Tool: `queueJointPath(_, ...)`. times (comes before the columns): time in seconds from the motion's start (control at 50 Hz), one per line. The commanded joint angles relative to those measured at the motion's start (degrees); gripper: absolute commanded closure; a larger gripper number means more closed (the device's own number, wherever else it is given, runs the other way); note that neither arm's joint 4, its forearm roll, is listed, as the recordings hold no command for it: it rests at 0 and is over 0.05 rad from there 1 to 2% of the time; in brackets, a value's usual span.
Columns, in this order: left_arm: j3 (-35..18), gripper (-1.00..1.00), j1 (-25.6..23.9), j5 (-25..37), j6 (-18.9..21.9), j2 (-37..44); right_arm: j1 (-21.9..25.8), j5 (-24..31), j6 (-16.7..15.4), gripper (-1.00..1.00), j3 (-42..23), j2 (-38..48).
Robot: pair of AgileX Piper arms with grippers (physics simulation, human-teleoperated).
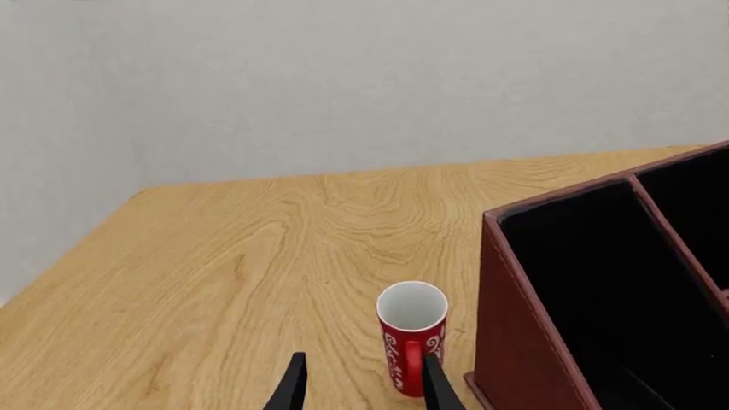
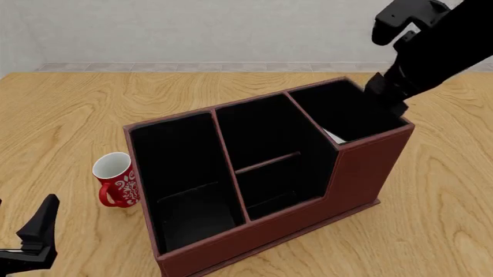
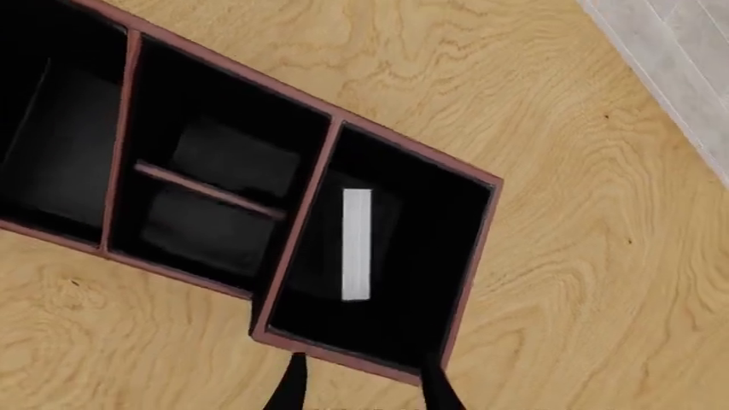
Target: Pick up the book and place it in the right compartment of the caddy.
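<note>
Counting from the near edge of the bench [image 2: 69, 104]: two claws, one mug, one caddy of three sections, one book.

The left claw [image 2: 34, 242] sits low at the near left corner in the front view; its own wrist view shows the fingers apart with nothing between them, a fact the front view does not resolve.

One red mug [image 2: 117, 180] with white pattern stands upright just beside the left wall of the caddy [image 2: 308, 213].

The caddy's long end section and crossbar-split middle section hold nothing visible.

The right compartment [image 2: 350, 112] holds the book [image 3: 357, 244]. The right wrist view looks straight down and shows its white page edge as a strip standing near the compartment's middle. The front view shows only a small pale corner [image 2: 333, 137] above the stepped front wall.

The right claw [image 3: 358, 384] hangs above the caddy's right end, fingers apart and clear of the book.
</note>
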Motion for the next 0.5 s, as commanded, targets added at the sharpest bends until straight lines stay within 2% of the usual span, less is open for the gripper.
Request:
queueJointPath(0.02, -0.01, -1.00, -0.15, -0.45, 0.28, 0.26, 0.65, 0.00, -3.53, -1.00, 2.79, -6.83)
queueJointPath(0.06, -0.01, -1.00, -0.16, -0.59, 0.35, 0.35, 0.17, 0.00, -5.23, -1.00, 2.78, -8.17)
queueJointPath(0.2, -0.02, -1.00, -0.33, -0.84, 0.32, 0.47, 3.43, 0.00, -5.33, -1.00, 1.61, -12.19)
queueJointPath(0.26, -0.05, -1.00, -0.39, -1.03, 0.36, 0.58, 3.71, 0.00, -6.78, -1.00, 0.38, -14.97)
queueJointPath(0.3, -0.04, -1.00, -0.43, -0.90, 0.47, 0.43, 2.53, 0.00, -8.85, -1.00, 0.55, -17.54)
queueJointPath(0.5, -0.04, -1.00, -0.25, -1.14, 0.70, 0.59, 4.91, 0.00, -7.39, -1.00, 1.82, -26.23)
